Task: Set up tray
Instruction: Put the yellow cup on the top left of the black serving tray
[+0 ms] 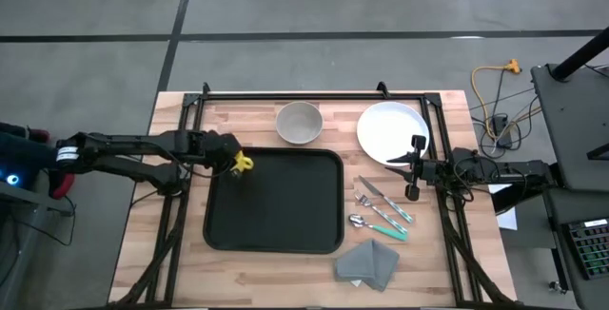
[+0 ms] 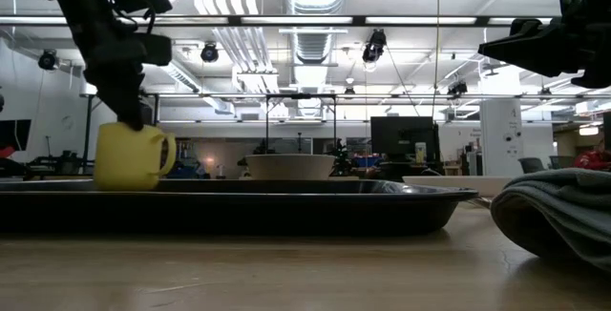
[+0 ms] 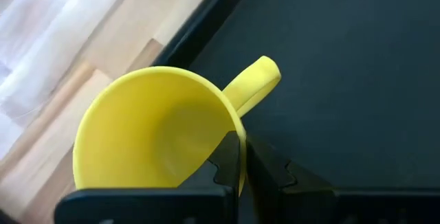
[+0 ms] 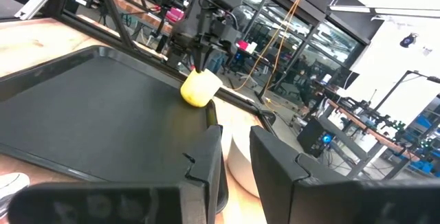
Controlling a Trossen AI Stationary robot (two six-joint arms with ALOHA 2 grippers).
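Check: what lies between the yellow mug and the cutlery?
High view: only bare tray floor lies between the mug, held by the left pincer, and the cutlery.

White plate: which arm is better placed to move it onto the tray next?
Right. Its open tool hovers at the white plate's edge; the left tool is shut on the yellow mug at the tray's corner.

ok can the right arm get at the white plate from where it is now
Probably yes: the right gripper, fingers open and empty, hangs just beside the white plate, nothing between them. The left gripper is busy pinching the yellow mug far off.
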